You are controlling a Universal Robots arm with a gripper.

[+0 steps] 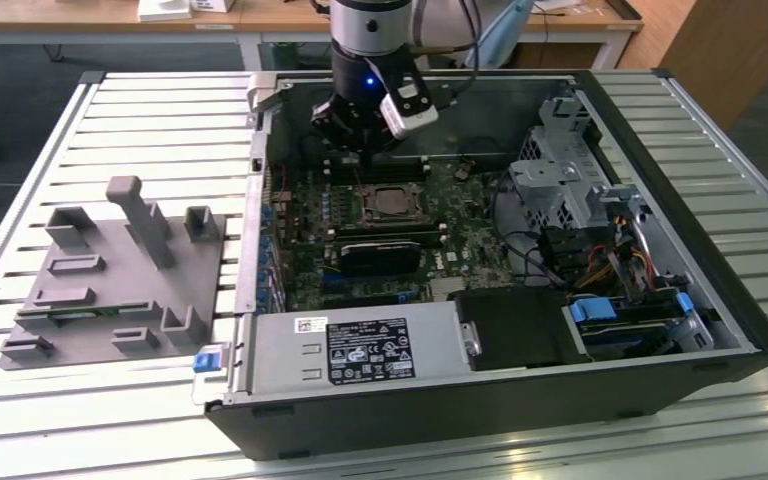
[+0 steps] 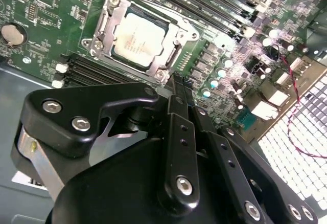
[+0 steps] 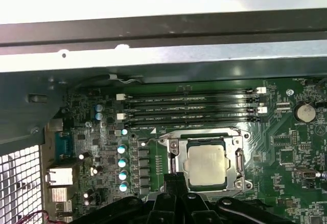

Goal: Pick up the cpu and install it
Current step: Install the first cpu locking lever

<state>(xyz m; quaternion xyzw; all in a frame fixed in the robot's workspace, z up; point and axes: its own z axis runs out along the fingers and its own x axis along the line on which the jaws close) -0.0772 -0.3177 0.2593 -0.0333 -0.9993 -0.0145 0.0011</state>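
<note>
Sitting in its socket point(image 2: 139, 39) on the motherboard point(image 1: 384, 235), the cpu point(image 2: 137, 40) is showing its silver-grey top in both wrist views point(image 3: 207, 166), framed by the metal retention bracket. In the exterior view it is appearing as a small pale square point(image 1: 387, 203) near the middle of the open computer case point(image 1: 704, 250), which is lying on its side on the slatted counter point(image 1: 157, 130).

The pincer point(image 1: 361, 150) is hanging above the board, just beyond the socket toward the far wall of the case, and is not touching the cpu. In the second wrist view its black fingers point(image 2: 178, 147) are lying pressed close together with nothing visible between them, so it is reading as closed and empty; the very tips are merging into dark board behind them and are hard to make out. In the first wrist view the finger ends point(image 3: 176, 196) are covering the socket's near edge.

Four memory slots point(image 3: 191, 109) are running alongside the socket on the side toward the case wall. A grey fixture plate point(image 1: 111, 280) with upright blocks is resting on the counter beside the case, at the exterior view's left. The power supply point(image 1: 357, 350) is blocking the board's near edge.
</note>
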